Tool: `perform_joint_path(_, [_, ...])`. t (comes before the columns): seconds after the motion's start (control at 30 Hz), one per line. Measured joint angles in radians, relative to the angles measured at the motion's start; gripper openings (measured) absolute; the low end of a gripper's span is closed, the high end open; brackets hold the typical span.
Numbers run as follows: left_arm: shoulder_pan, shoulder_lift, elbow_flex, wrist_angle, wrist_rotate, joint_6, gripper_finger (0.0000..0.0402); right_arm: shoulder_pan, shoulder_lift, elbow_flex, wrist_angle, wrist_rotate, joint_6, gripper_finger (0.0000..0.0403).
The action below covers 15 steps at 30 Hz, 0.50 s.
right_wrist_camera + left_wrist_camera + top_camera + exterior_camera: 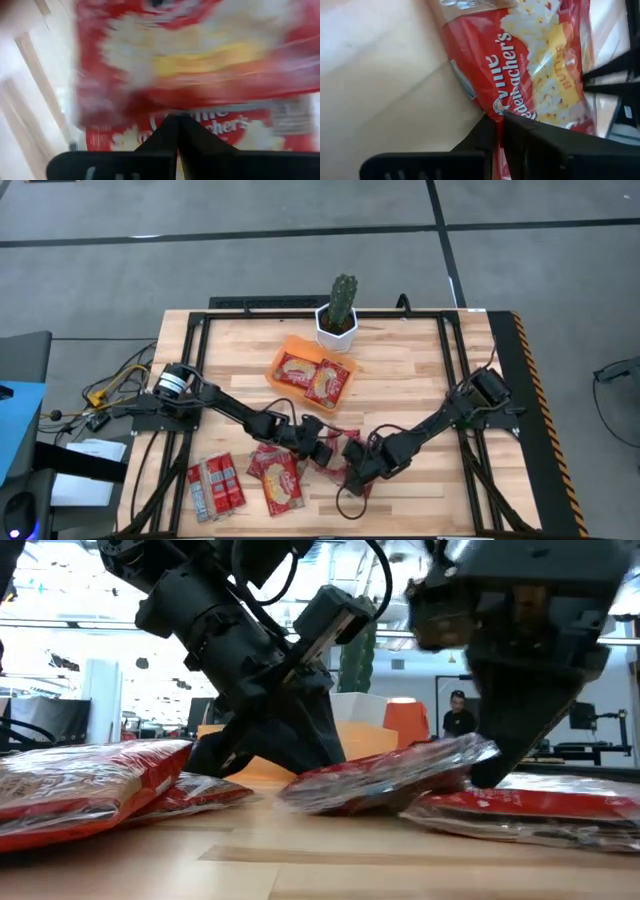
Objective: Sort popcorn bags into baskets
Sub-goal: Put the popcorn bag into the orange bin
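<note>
A red popcorn bag (336, 446) (390, 775) lies between both grippers near the table's middle front. My left gripper (318, 442) (498, 119) is shut on one edge of it. My right gripper (352, 463) (176, 120) is shut at the opposite end. Another bag (540, 810) lies under it on the table. Two bags (312, 377) lie in the orange basket (290, 345). More bags (275, 475) and striped packets (215, 485) lie flat near the front left. My left gripper pinches the bag's edge (492, 107) beside the printed brand name, between both fingers, slanting down from the table's left. That end stays low by the table. My right gripper pinches the bag's other end (478, 752), coming from the right and above. That end is raised off the table, so the bag tilts.
A white pot with a cactus (338, 325) stands just behind the basket at the far edge. Black frame rails (455, 370) run along the table's sides. Bare wood lies to the right of the basket and at the near edge.
</note>
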Motion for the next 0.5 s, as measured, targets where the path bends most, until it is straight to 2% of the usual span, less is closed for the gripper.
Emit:
perform_joint_path(0.23, [-0.009,-0.074,-0.001,-0.023,0.034,-0.017,0.0002,0.048,-0.118,0.000,-0.192,0.013,0.060,0.0016])
perform_joint_path(0.5, [-0.004,-0.198,-0.001,-0.072,0.036,0.003,0.0001,0.109,-0.266,0.001,-0.382,0.138,0.201,0.0031])
